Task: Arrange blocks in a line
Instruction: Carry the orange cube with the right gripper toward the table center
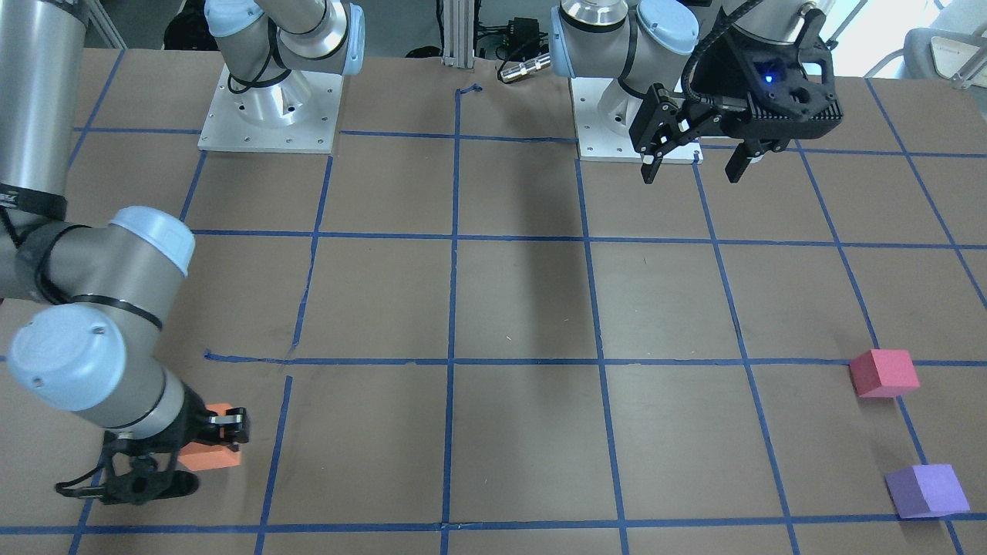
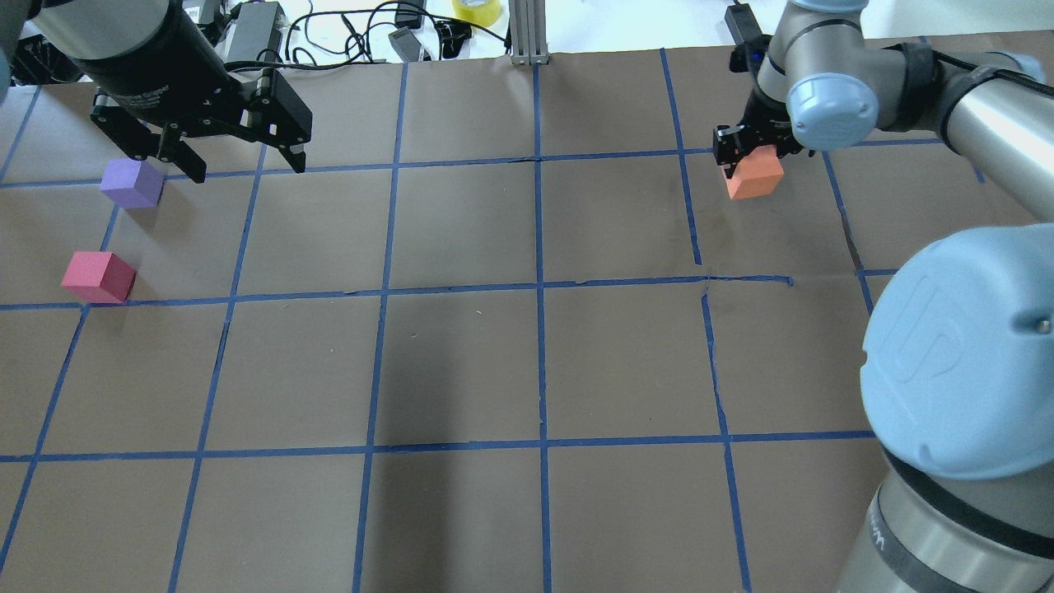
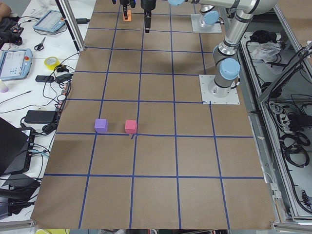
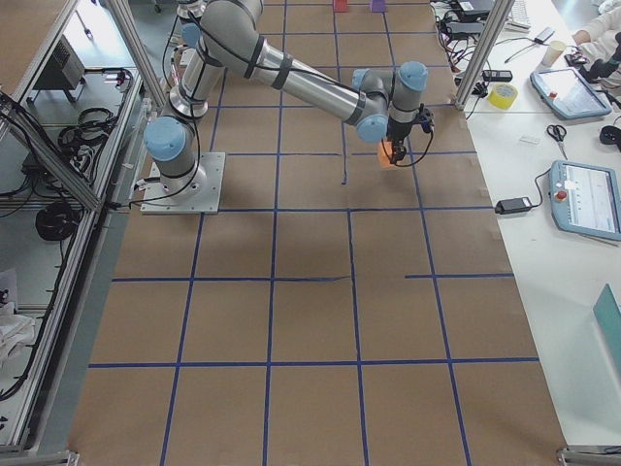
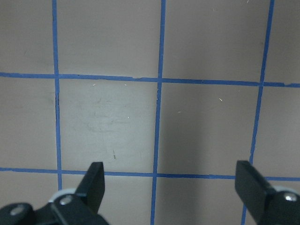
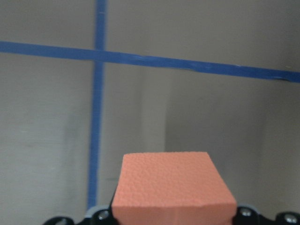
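Observation:
My right gripper is shut on the orange block at the far right of the table. The block fills the bottom of the right wrist view and shows low at the left of the front view. It is lifted off the paper. The purple block and the pinkish-red block sit apart on the far left. My left gripper is open and empty, raised above the table to the right of the purple block. Its wrist view shows only bare paper.
Brown paper with a blue tape grid covers the table. The two arm bases stand at the robot's edge. Cables and a yellow tape roll lie beyond the far edge. My right arm's elbow looms over the near right.

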